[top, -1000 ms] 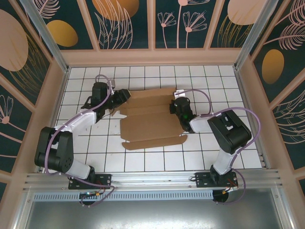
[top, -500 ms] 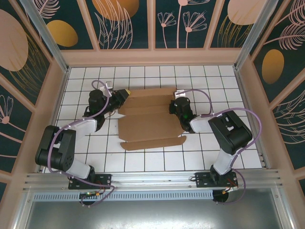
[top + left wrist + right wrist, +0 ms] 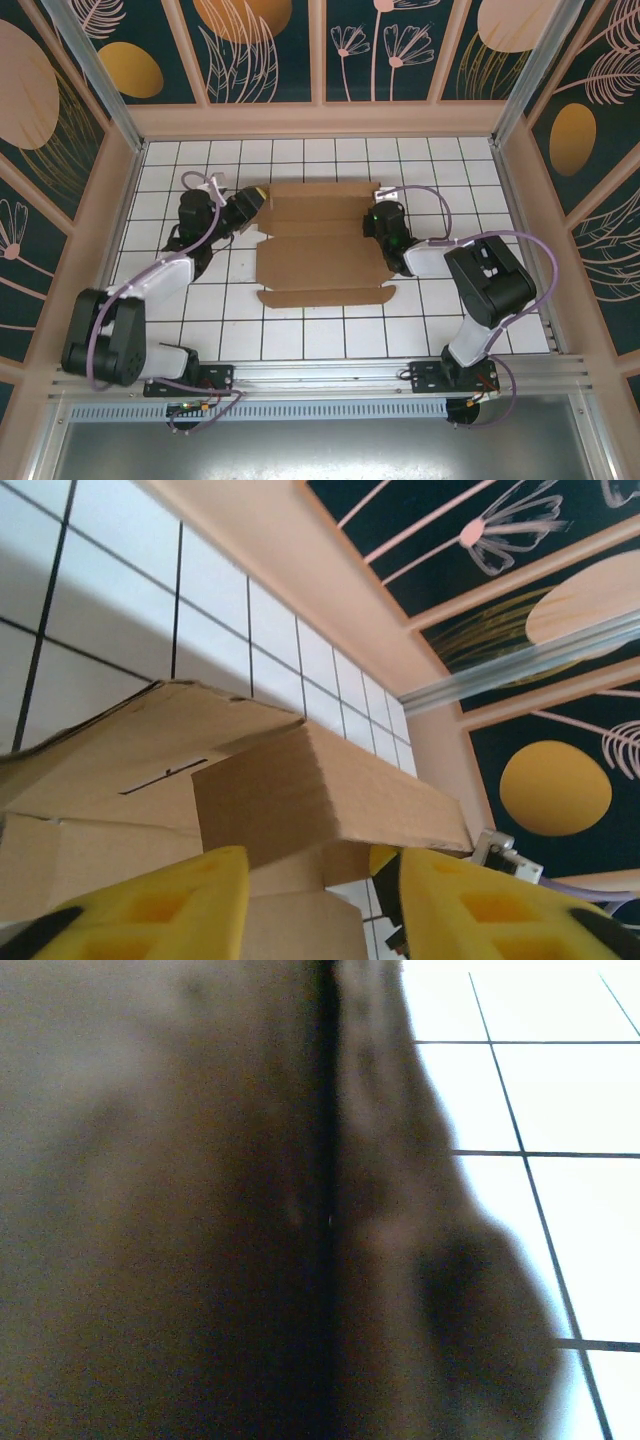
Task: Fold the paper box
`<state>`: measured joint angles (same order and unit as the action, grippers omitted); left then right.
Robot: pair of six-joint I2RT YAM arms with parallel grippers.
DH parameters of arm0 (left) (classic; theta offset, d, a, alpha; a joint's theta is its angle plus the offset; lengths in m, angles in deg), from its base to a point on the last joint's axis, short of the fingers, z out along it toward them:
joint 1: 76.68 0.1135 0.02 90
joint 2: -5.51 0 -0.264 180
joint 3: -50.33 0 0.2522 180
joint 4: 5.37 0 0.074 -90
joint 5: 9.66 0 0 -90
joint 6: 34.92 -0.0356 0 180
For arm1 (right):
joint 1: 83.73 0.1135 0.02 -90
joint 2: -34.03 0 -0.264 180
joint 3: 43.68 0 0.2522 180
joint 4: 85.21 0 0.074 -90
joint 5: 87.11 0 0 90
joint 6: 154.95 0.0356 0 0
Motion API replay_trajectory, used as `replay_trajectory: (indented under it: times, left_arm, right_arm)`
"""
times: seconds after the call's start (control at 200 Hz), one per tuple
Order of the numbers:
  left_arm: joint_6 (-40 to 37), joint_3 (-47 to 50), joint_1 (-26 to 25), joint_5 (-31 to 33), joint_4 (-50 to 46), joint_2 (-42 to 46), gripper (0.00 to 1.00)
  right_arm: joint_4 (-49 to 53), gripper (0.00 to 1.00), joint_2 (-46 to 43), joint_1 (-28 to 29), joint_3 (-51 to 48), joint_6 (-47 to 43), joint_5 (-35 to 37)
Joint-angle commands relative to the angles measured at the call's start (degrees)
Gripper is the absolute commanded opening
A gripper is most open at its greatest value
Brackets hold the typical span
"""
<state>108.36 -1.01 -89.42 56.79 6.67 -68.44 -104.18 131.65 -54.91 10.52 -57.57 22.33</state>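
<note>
Squared up since a second ago: one paper box (image 3: pixel 320 250), part-folded, mid tiled table (image 3: pixel 300 340) toward its far edge. Two grippers: left gripper (image 3: pixel 252 200), fingers apart astride the far-left flap; right gripper (image 3: pixel 378 218) closed at the box's right edge, contact blurred.

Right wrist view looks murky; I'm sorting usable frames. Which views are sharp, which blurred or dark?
Right wrist: the paper box, close to the lens, is dark and blurred; tiles overexposed. Left wrist: box sharp, evenly lit. Top external: sharp, even light.

Lab test cell: tiled table (image 3: pixel 300 340), floral panels (image 3: pixel 260 50)
</note>
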Motion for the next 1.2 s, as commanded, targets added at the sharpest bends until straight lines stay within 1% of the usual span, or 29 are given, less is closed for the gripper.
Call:
replay_trajectory:
  times: [0.0,0.1,0.125,0.195,0.25,0.385,0.586,0.751,0.991,1.166,1.196]
  left_arm:
    - [-6.37,1.09,0.19,3.68,-7.07,0.92,0.32]
    - [-6.79,1.42,-0.38,4.21,-8.59,-1.47,0.09]
    - [-6.76,1.54,-0.98,4.78,-8.83,-1.97,0.06]
    - [-7.60,1.25,-3.68,8.47,-10.36,-2.90,0.00]
    - [-6.92,1.47,-5.34,11.34,-10.44,-3.50,0.00]
    - [-4.33,1.87,-6.00,11.92,-6.18,-7.46,0.00]
    - [-3.74,-2.90,-6.00,15.13,-4.66,-15.43,0.00]
    - [-2.71,-5.56,-4.54,16.64,-3.87,-20.35,0.00]
    - [-2.67,-4.93,-1.48,17.57,-2.36,-21.20,0.00]
    - [-2.35,-6.87,-1.28,17.03,-3.37,-23.87,0.00]
    - [-1.94,-7.18,-1.26,16.78,-3.50,-25.94,0.00]
  right_arm:
    - [0.83,0.00,-1.61,-0.25,0.38,-0.10,0.76]
    - [0.83,0.00,-0.99,-0.16,0.53,0.09,0.19]
    - [0.83,0.00,-0.95,-0.12,0.51,0.14,0.17]
    - [0.84,0.00,-0.88,-0.17,0.54,0.20,-0.04]
    - [0.83,0.00,-0.88,-0.17,0.53,0.27,-0.15]
    - [1.00,0.00,-0.94,-0.14,0.55,0.23,-0.51]
    - [1.29,0.00,-0.74,0.23,0.46,0.15,-1.07]
    - [1.35,0.00,-0.80,0.29,0.03,0.14,-1.07]
    - [1.49,0.00,-0.23,0.71,-0.04,-0.09,-1.77]
    - [1.70,0.00,-0.07,0.80,0.41,-0.22,-1.71]
    - [1.79,0.00,-0.07,0.80,0.46,-0.25,-1.73]
